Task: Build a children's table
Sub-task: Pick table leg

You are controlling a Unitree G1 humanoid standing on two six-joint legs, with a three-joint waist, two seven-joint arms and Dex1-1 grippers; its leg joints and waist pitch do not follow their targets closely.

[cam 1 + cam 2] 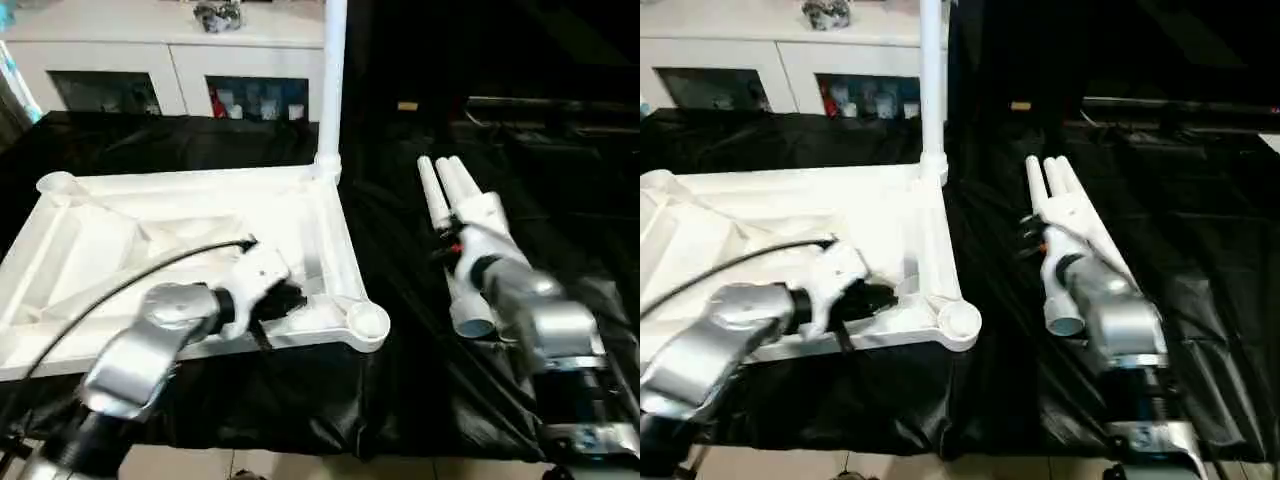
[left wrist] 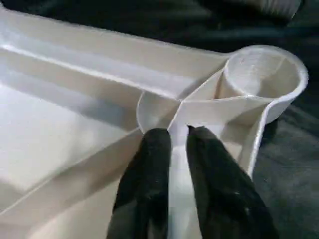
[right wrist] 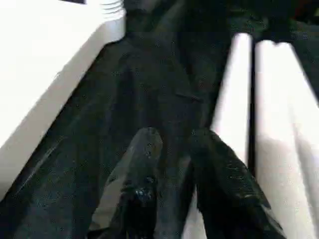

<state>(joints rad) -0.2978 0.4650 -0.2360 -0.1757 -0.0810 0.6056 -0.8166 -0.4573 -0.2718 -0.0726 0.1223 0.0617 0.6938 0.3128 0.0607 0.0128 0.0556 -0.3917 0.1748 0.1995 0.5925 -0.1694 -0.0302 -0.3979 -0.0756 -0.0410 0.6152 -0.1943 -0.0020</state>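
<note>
On the black cloth [image 1: 400,380] we see the top [image 1: 200,230] of the table lying upside down, its ribbed underside facing up, on the left side of the scene. One leg [image 1: 333,80] already stands upright in the far right corner socket. The near right socket [image 1: 367,322] is round and hollow. To the right of the top, well apart from it, three loose legs [image 1: 450,190] lie side by side on the cloth, their narrow ends pointing away from us. Behind everything stands a white cabinet [image 1: 170,60] with glass doors.

Our left gripper [image 2: 178,137] is over the near right part of the top, and its two fingers [image 2: 149,164] stand a little apart, one on each side of a thin rib just beside the near socket. Our right gripper [image 3: 174,139] hangs low over the cloth beside the loose legs, its fingers [image 3: 142,149] a little apart with nothing between them.
</note>
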